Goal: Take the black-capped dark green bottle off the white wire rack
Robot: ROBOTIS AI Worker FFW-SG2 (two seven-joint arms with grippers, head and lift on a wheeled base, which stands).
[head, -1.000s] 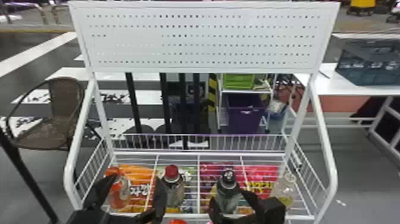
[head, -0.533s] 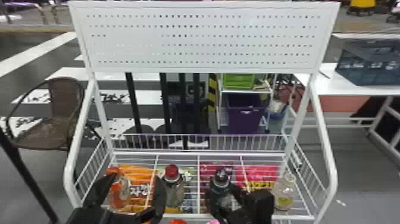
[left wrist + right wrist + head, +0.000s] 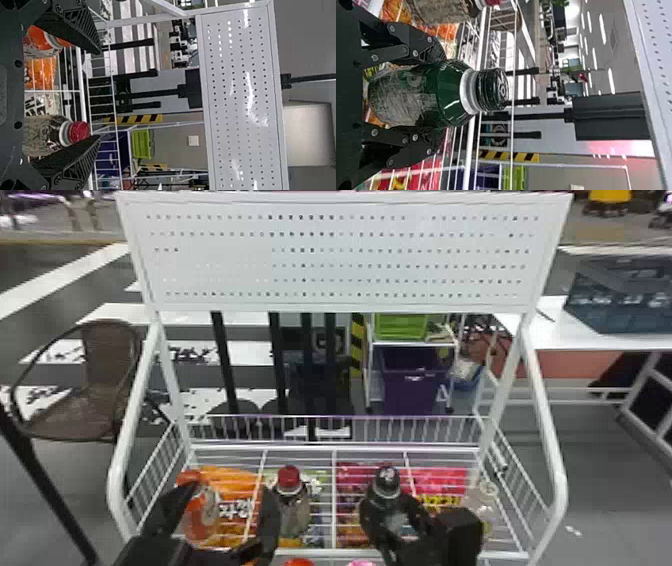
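since the earlier frames, both fingers of my right claw (image 3: pixel 440 97) have closed inward onto the dark green bottle (image 3: pixel 451 94). they clamp opposite sides just below the shoulder, leaving the black cap (image 3: pixel 492 90) clear, presumably for an upright lift. bottle location: at the white wire rack (image 3: pixel 300 447); base contact: cannot tell. my left claw (image 3: pixel 99 94) stands wide open, empty.
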